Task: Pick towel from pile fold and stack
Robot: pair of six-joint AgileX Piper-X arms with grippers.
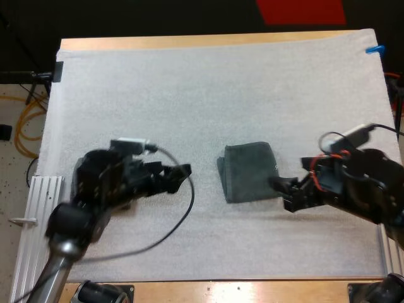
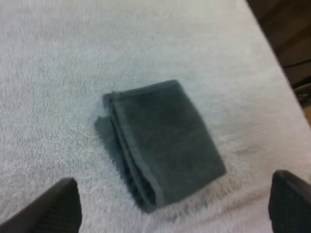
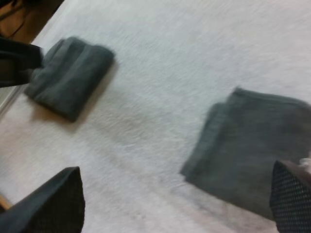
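our left gripper [image 1: 178, 177] and right gripper [image 1: 284, 193] gape wide; we should pinch the folded towel [image 1: 249, 172] through all layers before stacking.

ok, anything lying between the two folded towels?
No. In the right wrist view the stretch between the nearer folded towel and the farther folded towel is bare white mat.

A dark grey-green towel [image 1: 248, 172] lies folded into a thick, flat rectangle on the white mat [image 1: 189, 82], a little right of the mat's middle, with its layered edges showing along one long side. A second folded towel [image 3: 70, 77] of the same colour lies flat on the mat, well apart from it.
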